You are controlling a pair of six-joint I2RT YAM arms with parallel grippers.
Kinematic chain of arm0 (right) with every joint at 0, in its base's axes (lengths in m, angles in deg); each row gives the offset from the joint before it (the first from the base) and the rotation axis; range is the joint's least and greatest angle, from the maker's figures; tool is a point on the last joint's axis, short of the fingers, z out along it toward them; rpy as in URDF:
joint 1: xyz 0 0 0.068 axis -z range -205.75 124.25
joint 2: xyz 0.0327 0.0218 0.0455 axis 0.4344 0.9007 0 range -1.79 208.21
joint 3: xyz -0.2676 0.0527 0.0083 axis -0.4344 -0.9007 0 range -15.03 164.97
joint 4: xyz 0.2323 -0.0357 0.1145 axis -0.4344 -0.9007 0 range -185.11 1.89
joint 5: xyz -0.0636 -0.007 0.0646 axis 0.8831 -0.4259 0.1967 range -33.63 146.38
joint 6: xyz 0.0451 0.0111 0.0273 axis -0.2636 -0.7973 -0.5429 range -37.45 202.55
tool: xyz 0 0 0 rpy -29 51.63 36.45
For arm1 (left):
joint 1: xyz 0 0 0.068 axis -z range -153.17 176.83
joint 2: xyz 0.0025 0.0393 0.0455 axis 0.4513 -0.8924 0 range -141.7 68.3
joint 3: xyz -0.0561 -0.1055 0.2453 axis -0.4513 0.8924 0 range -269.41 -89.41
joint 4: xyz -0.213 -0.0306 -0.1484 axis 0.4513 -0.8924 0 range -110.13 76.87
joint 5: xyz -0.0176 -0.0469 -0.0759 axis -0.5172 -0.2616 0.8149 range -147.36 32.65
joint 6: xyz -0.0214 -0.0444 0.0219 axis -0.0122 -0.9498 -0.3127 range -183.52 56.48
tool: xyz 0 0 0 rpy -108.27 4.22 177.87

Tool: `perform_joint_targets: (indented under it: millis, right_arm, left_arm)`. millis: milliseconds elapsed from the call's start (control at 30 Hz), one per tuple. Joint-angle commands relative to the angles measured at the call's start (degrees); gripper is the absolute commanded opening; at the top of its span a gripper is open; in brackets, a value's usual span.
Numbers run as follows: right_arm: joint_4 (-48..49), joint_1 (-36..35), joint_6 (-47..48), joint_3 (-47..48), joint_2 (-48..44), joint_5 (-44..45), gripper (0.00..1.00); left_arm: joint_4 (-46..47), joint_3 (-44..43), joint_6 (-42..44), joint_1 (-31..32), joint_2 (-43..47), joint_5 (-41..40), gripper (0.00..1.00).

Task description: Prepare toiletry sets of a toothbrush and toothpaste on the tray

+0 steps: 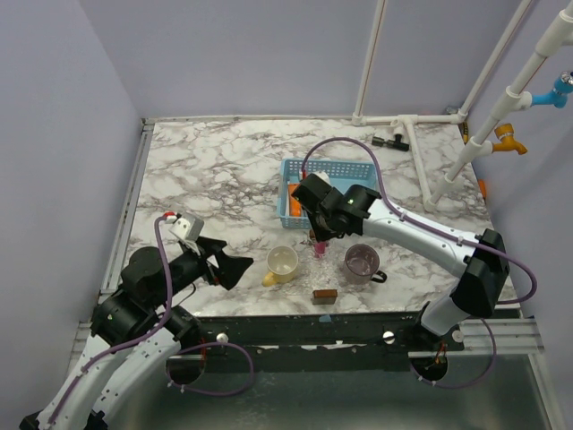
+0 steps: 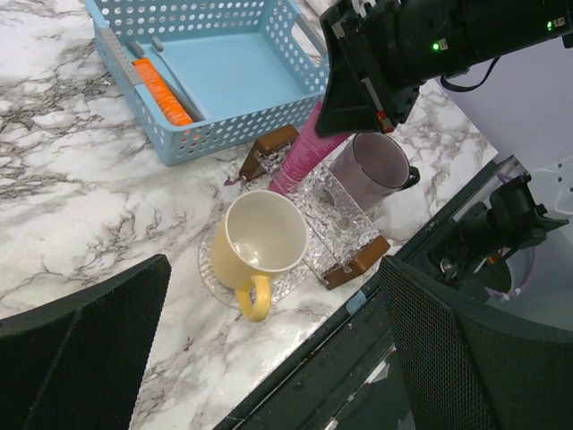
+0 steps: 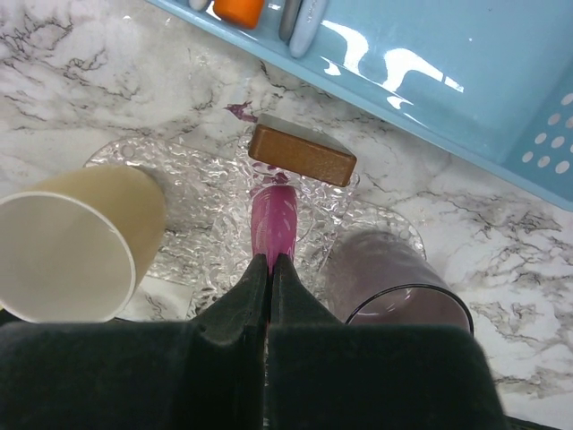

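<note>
My right gripper (image 3: 270, 269) is shut on a magenta toothpaste tube (image 3: 273, 219) and holds it tilted over the clear glass tray (image 3: 309, 202) with brown end blocks. The tube's lower end is at the tray's far end. In the top view this gripper (image 1: 319, 240) and the tube (image 1: 318, 248) stand between a yellow mug (image 1: 282, 262) and a purple cup (image 1: 362, 262). The blue basket (image 2: 224, 72) holds an orange toothpaste tube and grey toothbrush handles (image 3: 300, 13). My left gripper (image 1: 235, 269) is open and empty, near the front edge, left of the mug.
The yellow mug (image 2: 262, 237) sits on a round glass coaster left of the tray (image 2: 336, 224). The purple cup (image 2: 369, 166) stands on its right. White pipes (image 1: 421, 161) run along the back right. The table's front edge (image 1: 358, 315) is just below the tray.
</note>
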Motion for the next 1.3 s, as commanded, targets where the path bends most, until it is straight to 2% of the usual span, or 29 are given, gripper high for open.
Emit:
perform_joint_targets:
  millis: [0,200,400,533,800,1267]
  right_arm:
    - [1.4,0.5,0.2,-1.0,-0.1,-1.5,0.01]
    - [0.5,0.6,0.5,0.3,0.5,-1.2,0.09]
    - [-1.0,0.6,0.7,2.6,0.6,-0.6,0.28]
    - [-1.9,0.6,0.9,5.4,0.4,-0.1,0.37]
    - [-3.6,1.0,1.2,12.6,2.3,2.3,0.41]
    - [1.3,8.9,3.5,20.9,12.9,0.6,0.42]
  left_arm:
    - [0.9,0.4,0.9,-0.2,-0.6,-0.8,0.99]
    - [1.0,0.3,0.9,-0.2,-1.1,-0.7,0.99]
    - [1.1,0.3,1.0,-0.2,-1.1,-0.8,0.99]
    - [1.1,0.3,1.0,-0.2,-1.3,-0.8,0.99]
    - [0.9,0.3,0.9,-0.2,-1.6,-0.6,0.99]
    - [0.5,0.1,0.8,-0.2,-1.3,-1.6,0.99]
